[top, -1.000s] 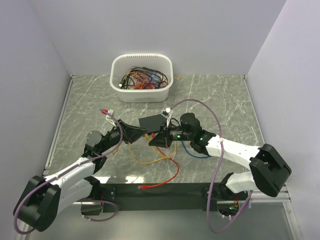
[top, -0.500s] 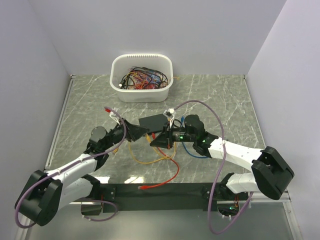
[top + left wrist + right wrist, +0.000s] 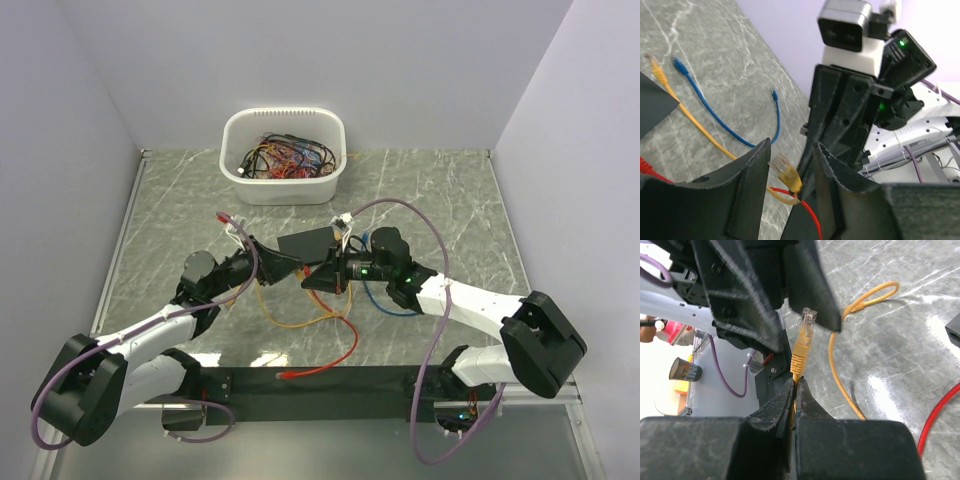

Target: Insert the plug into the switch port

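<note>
Our right gripper (image 3: 795,386) is clamped on the yellow cable (image 3: 799,360) just behind the plug (image 3: 808,321). The plug sits between our left gripper's (image 3: 791,150) fingers, which are apart with a gap on either side. Both meet in the air, much higher than the black switch (image 3: 303,242) on the table (image 3: 440,190). We can't make out its ports.

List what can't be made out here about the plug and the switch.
Ports of the switch: top view, too small; left gripper and right gripper crowd its near edge.
Plug: top view, hidden between the grippers.
Switch: wrist views, cut off at the frame edge.
</note>
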Controlling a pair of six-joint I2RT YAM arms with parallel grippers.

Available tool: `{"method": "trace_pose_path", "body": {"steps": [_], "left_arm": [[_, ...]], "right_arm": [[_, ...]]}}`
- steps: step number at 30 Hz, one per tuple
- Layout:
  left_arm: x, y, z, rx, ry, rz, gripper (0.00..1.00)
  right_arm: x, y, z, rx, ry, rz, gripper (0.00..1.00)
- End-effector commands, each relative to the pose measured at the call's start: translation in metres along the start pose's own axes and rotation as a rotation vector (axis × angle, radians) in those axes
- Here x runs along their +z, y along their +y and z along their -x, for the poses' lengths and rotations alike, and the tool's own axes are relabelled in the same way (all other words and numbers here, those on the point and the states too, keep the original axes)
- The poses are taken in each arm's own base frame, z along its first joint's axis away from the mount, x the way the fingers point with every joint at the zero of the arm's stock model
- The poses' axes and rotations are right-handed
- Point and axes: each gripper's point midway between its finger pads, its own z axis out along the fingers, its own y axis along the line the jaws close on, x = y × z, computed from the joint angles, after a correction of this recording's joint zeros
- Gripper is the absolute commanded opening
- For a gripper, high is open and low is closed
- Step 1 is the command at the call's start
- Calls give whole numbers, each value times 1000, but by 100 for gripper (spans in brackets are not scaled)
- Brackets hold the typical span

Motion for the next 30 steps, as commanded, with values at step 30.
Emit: {"method": "trace_pose_path", "body": {"steps": [30], "left_arm": [[-1, -21, 14, 89, -39, -24, 9]], "right_arm": [[4, -21, 3, 66, 13, -9, 0]]}}
